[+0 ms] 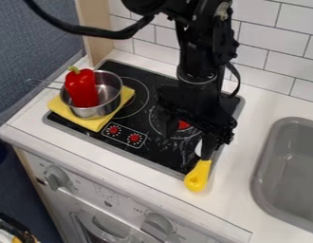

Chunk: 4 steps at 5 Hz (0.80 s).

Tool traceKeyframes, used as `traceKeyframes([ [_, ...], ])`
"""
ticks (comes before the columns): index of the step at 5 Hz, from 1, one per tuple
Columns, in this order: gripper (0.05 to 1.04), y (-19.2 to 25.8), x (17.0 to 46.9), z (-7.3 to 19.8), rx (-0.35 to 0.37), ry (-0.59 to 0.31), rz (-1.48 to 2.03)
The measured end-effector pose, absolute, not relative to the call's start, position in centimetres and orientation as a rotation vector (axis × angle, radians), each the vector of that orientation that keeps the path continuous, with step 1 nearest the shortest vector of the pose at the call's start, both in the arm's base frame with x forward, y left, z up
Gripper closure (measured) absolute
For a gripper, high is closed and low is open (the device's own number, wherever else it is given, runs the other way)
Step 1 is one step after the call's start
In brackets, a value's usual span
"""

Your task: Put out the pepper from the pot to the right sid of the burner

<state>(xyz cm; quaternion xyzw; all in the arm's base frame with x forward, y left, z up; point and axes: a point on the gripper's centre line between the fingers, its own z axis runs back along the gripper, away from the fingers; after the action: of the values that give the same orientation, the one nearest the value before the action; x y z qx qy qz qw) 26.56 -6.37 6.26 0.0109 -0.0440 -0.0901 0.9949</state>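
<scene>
Oven [108, 201]: bottom left
Utensil [198, 176]: lower right of centre, yellow-handled
Jaws [188, 144]: right of centre, open
Pepper [82, 89]: upper left, upright in pot [108, 90]

A glossy red pepper [83, 88] with a green stem stands upright in the round silver pot [110, 88], left of frame, over the flat black burner's [158, 153] left side.
</scene>
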Motion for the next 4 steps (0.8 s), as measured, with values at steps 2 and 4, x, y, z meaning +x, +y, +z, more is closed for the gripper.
traceKeyframes([
  [2, 0.083, -3.7, 26.6, 6.5, -0.002, -0.054, -0.124],
  [4, 0.083, 3.8, 27.7, 10.8, 0.012, -0.153, 0.029],
])
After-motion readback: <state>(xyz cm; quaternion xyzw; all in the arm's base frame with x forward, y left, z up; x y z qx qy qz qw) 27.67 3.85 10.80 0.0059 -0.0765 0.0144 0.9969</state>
